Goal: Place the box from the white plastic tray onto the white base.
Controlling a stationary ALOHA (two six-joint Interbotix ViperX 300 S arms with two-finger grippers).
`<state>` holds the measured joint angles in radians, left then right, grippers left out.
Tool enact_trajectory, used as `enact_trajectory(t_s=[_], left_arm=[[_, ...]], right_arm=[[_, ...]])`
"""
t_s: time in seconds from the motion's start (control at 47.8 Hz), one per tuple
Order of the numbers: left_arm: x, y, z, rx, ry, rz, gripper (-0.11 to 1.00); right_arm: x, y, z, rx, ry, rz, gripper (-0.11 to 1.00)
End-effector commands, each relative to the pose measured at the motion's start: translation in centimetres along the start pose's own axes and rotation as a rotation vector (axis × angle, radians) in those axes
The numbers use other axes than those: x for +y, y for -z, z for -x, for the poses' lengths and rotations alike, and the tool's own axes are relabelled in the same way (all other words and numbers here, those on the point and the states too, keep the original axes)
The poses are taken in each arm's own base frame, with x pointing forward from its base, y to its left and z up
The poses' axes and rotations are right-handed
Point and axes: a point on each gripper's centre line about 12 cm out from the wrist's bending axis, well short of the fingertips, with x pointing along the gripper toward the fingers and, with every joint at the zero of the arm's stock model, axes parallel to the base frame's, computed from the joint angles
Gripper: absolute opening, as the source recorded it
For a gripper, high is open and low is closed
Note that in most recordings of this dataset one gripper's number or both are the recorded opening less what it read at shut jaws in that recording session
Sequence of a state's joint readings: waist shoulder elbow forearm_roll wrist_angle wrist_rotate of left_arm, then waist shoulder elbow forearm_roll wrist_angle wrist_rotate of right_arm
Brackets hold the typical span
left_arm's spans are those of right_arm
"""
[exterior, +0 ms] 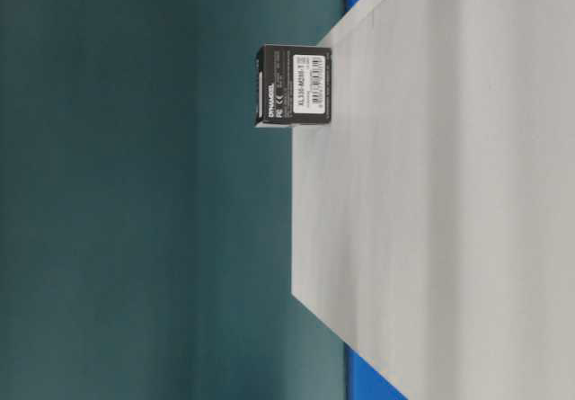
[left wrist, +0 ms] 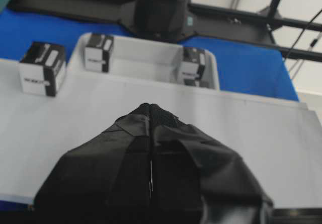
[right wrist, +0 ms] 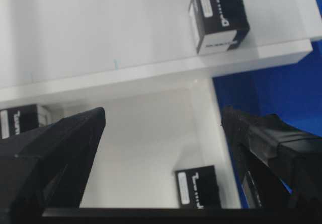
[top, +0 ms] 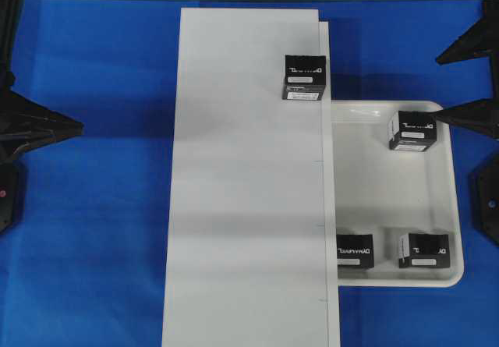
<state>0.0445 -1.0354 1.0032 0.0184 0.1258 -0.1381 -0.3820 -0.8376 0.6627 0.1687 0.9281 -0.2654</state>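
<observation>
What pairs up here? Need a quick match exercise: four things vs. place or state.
Things:
1. left pincer
2. right pincer
3. box on the white base
4. white plastic tray

Place or state:
a. holds three black boxes
b. shut, empty
c. open, above the tray's far corner
d. near the base's far right edge

Pairs: 1-b, 2-c, 3-d, 4-a
</observation>
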Motion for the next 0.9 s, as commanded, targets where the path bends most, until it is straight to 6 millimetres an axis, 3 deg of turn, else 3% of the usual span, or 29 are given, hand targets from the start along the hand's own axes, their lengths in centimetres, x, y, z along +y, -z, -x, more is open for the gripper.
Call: enact_trajectory(t_s=[0.0, 0.878], left_arm=[[-0.14, -1.21, -0.01, -0.032, 0.004, -0.005, -0.07], [-0.16, -1.58, 0.08, -0.058, 0.006, 0.005, -0.07]], right_arm=[[0.04, -0.33, 0.0, -0.01, -0.004, -0.002, 0.98], [0.1, 0.16, -0.5, -0.005, -0.005, -0.014, 0.98]])
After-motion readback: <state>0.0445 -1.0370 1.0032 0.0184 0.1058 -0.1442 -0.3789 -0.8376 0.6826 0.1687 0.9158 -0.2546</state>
